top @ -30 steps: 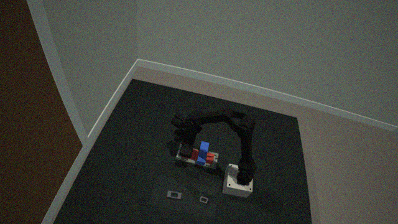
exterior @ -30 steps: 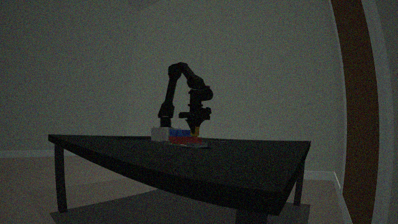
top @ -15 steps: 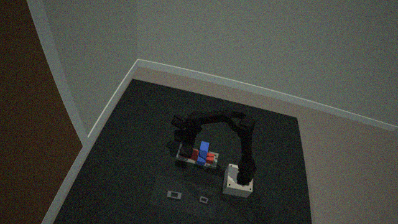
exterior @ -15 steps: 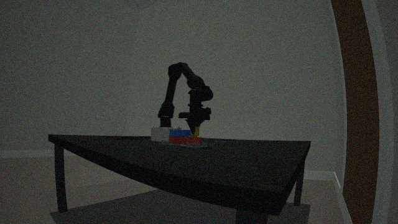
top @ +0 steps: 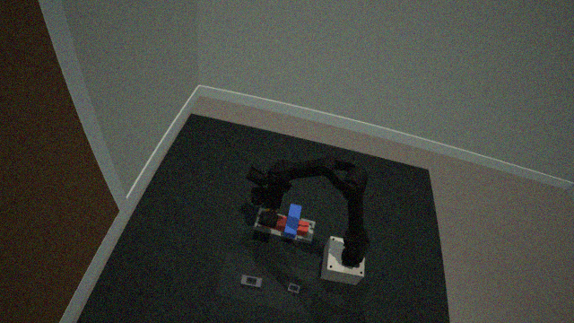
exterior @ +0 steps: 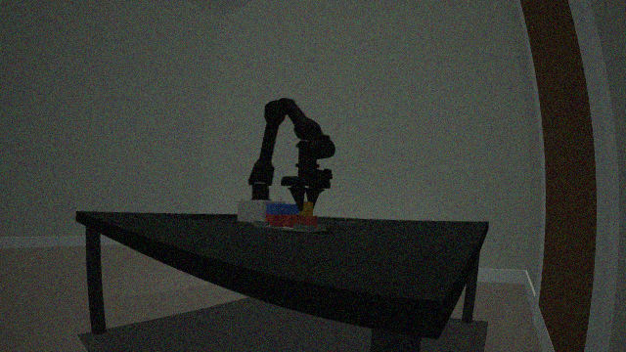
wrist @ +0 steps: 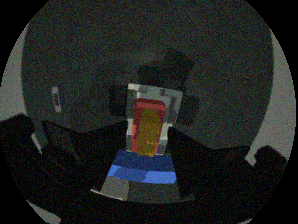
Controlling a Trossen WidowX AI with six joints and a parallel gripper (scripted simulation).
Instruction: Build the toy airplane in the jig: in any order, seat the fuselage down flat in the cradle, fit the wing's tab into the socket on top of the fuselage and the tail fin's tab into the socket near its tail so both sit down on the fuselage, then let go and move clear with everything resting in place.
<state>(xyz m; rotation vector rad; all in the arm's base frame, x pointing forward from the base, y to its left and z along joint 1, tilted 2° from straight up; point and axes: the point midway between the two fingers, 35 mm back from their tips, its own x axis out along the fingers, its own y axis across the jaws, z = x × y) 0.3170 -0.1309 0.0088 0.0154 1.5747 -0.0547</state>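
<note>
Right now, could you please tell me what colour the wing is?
Blue, clearest from the top.

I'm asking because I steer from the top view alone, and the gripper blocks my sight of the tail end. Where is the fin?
Observer: The exterior view shows the yellow fin upright at the tail end of the red fuselage, its foot appearing to meet the top.

Operator: Is the gripper shut on it?

Observer: No, it is open; the wrist view shows a finger on either side of the fin.

Operator: Can I back off?

Observer: Probably, straight up and slowly. The exterior view shows the fingertips down beside the fin, below its top. Whether its tab is fully home, I can't tell.
</note>
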